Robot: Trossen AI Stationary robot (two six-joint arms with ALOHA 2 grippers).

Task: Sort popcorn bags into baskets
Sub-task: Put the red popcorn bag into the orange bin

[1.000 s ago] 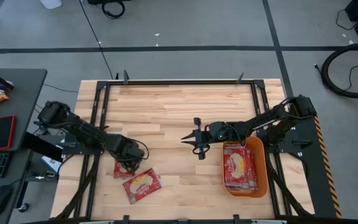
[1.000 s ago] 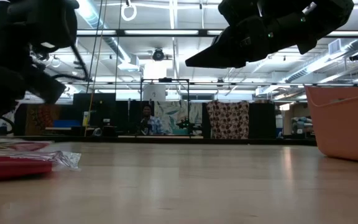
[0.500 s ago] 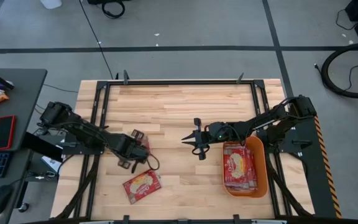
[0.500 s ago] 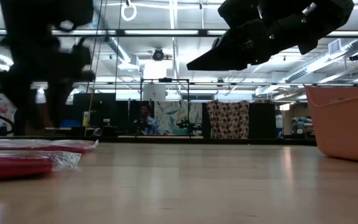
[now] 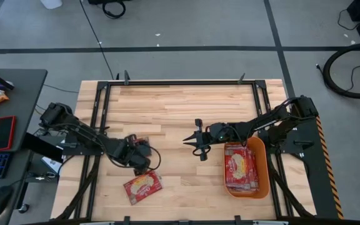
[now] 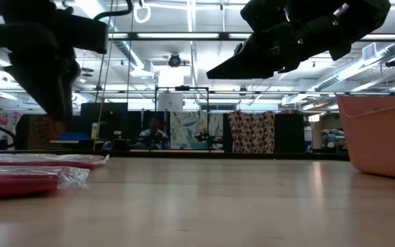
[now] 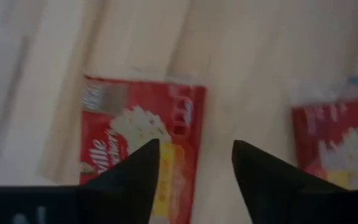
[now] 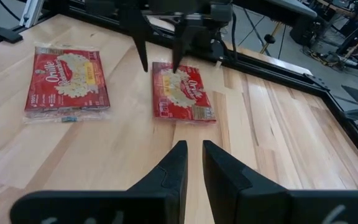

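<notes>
Since the previous high view, left gripper has shifted slightly toward the table's centre and now hangs over one popcorn bag; a second earlier it was low at the two bags lying close together near the front-left of the table, and that bag now lies apart from its neighbour. Right arm shows no change of position.

Table: light wood planks in a black frame.

Orange basket: on the table's right side, holding a stack of popcorn bags, red faces up.

Left gripper: fingers spread, nothing between them, raised off the wood; seen from its wrist, the bag under it sits directly below the gap, reaching further under one finger.

Right gripper: near table centre, just left of the basket, raised; its fingers stand close together with a narrow slit, holding nothing.

Second loose bag: flat on the wood toward the front edge, near the left gripper but clear of it; a strip of bare wood separates the two loose bags.

Nothing lies between the loose bags and the basket except the right gripper.
</notes>
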